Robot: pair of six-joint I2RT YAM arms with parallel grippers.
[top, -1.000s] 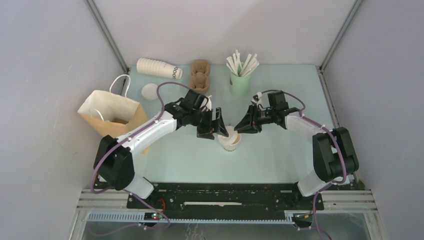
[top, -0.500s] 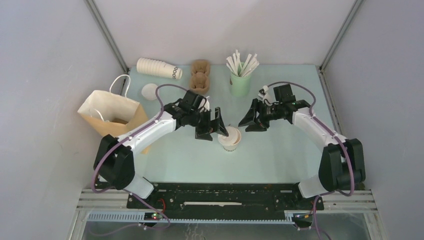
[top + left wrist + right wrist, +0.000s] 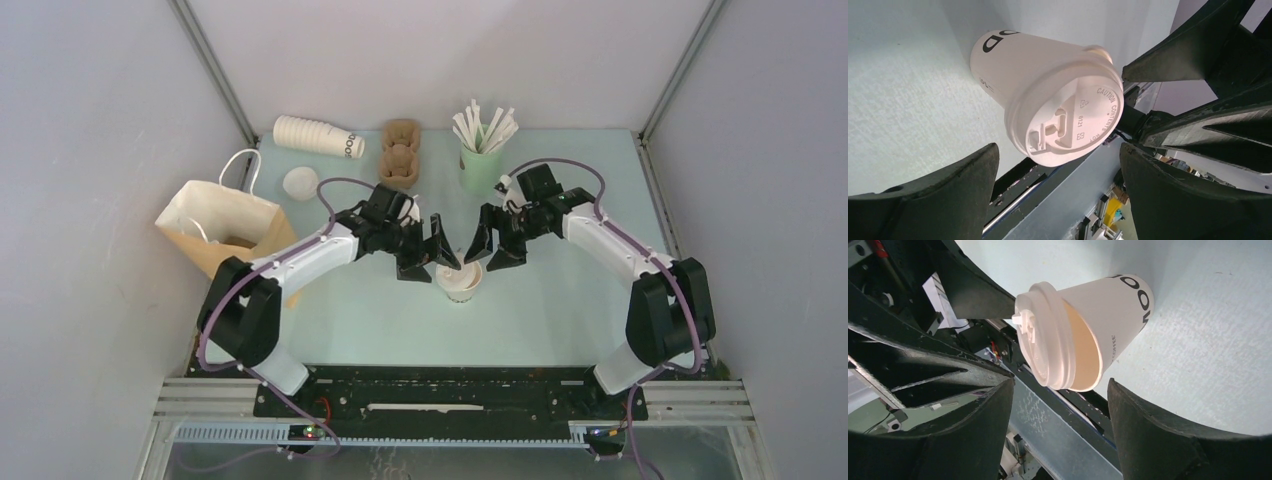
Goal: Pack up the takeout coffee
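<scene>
At the centre of the table (image 3: 570,300), a paper coffee cup (image 3: 461,287) stands between the left pincer (image 3: 430,267) and the right pincer (image 3: 488,258), both open and empty. Its lid (image 3: 1040,335) looks askew and needs even downward pressing.

Bright even light; close edges seemingly soft.

The small cream-white paper cup (image 3: 1018,60) looks matt; its round white plastic lid (image 3: 1068,125) is smooth and faintly glossy. The pale green tabletop (image 3: 898,100) is finely grained.

Cream cup (image 3: 1018,55), white lid (image 3: 1068,120)
</scene>
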